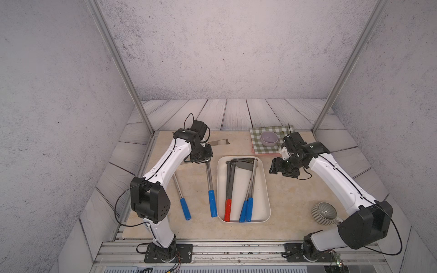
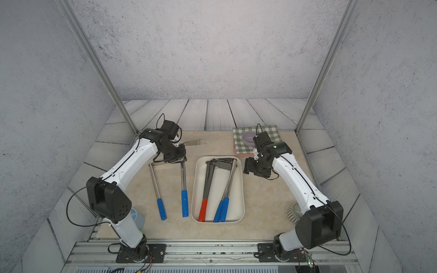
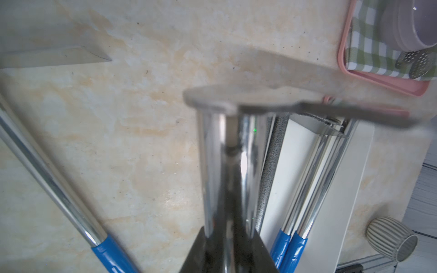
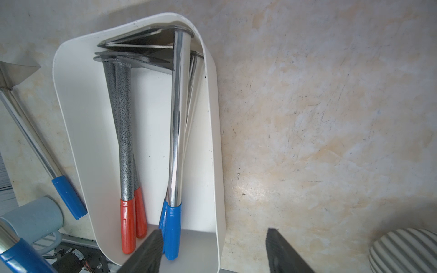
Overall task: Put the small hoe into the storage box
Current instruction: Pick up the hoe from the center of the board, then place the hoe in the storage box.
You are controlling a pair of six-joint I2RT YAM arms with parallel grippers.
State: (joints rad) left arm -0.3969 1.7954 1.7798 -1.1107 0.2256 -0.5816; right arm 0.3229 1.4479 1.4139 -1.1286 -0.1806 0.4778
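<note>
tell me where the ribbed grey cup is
In both top views the ribbed grey cup sits at the front right of the table, right of the storage box.

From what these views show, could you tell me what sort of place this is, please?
Probably a staged robot test booth: aluminium frame posts, stone-look backdrop panels, and the left arm and right arm bolted to a rail beside a marble-look tabletop.

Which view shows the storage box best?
The right wrist view: the storage box is close, and its two red-handled hoes and two blue-handled hoes can be counted. Both top views show it whole but small. The left wrist view shows only a strip behind the small hoe.
</note>
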